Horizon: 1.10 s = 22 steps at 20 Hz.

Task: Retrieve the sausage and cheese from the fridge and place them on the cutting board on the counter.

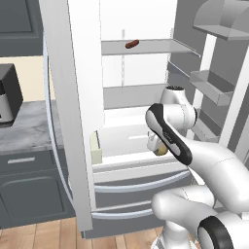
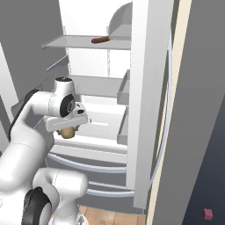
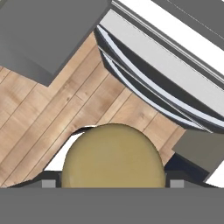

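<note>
The cheese [image 3: 113,155], a pale yellow-tan lump, sits between my fingertips, and my gripper [image 1: 158,147] is shut on it. The held cheese [image 1: 162,151] hangs in front of the open fridge [image 1: 121,97], at the level of its lowest white compartment; from the other side the cheese [image 2: 67,132] shows under the hand [image 2: 68,127]. The sausage [image 1: 132,44], short and reddish-brown, lies on the top grey shelf; the right base view has the sausage [image 2: 99,40] there too. The cutting board is out of view. A stretch of the marble counter [image 1: 29,129] lies left of the fridge.
The open left fridge door [image 1: 73,112] stands between my arm and the counter. The right door with its bins [image 1: 214,87] stands open on the other side. A dark appliance [image 1: 7,95] sits on the counter. Below the hand are the wooden floor [image 3: 52,100] and the freezer drawer [image 3: 148,83].
</note>
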Motion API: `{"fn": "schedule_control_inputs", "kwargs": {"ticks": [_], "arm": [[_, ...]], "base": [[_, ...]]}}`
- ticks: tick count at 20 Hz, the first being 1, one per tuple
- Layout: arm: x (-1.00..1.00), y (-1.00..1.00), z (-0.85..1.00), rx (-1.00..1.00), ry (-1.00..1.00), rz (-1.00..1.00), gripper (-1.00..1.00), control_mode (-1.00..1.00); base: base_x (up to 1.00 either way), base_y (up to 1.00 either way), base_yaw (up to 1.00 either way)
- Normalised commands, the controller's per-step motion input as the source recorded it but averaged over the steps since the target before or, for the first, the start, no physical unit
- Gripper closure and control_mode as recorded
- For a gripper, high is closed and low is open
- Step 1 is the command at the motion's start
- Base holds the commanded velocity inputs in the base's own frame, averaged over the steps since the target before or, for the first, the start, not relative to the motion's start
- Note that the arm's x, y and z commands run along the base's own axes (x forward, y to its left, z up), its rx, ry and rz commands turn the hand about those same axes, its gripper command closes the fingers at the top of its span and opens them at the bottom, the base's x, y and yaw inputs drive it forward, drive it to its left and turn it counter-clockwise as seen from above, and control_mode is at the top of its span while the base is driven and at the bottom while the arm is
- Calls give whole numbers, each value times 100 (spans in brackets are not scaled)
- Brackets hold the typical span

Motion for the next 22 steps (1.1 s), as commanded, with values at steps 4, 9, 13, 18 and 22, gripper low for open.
{"fn": "schedule_control_inputs", "kwargs": {"ticks": [4,9,13,18,22], "arm": [[0,0,0,0,0,0,100,100],[0,0,0,0,0,0,100,100],[0,0,0,0,0,0,100,100],[0,0,0,0,0,0,100,100],[0,0,0,0,0,0,100,100]], "base": [[-13,0,0],[-91,0,0],[-80,30,0],[-38,93,1],[-24,94,1]]}}
